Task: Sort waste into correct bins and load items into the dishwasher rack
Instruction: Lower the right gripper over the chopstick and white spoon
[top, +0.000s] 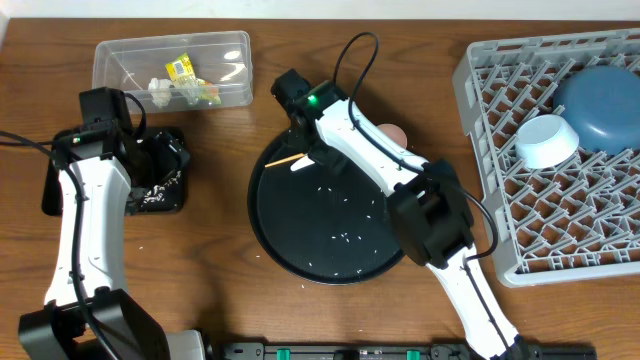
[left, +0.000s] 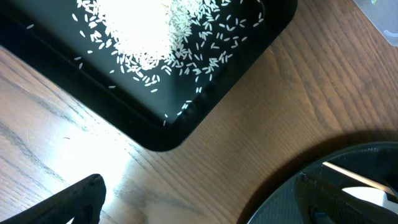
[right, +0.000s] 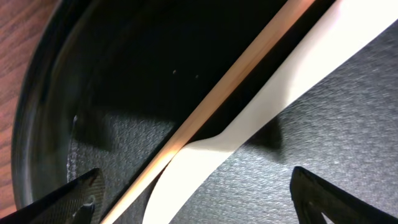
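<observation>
A clear tub (top: 170, 65) at the back left holds a yellow-green wrapper (top: 182, 68) and a white tissue (top: 160, 88). The shallow black tray (left: 186, 121) beside it carries a heap of white rice (left: 155, 31). My left gripper (top: 168, 160) hovers open over that tray's corner, holding nothing. More rice grains (top: 345, 237) lie scattered on the round black tray (top: 290, 250). My right gripper (right: 199, 205) is open low over its back left part, with a wooden chopstick (right: 236, 81) and a white utensil (right: 267, 93) lying between its fingers. The grey rack (top: 520, 240) holds the dark-blue bowl (top: 600, 105) and the white bowl (top: 547, 140).
A pink cup (top: 394, 132) shows just behind my right arm, at the round tray's far rim. In the left wrist view the round tray's edge (left: 280, 199) lies close to the black tray, with bare wood between them.
</observation>
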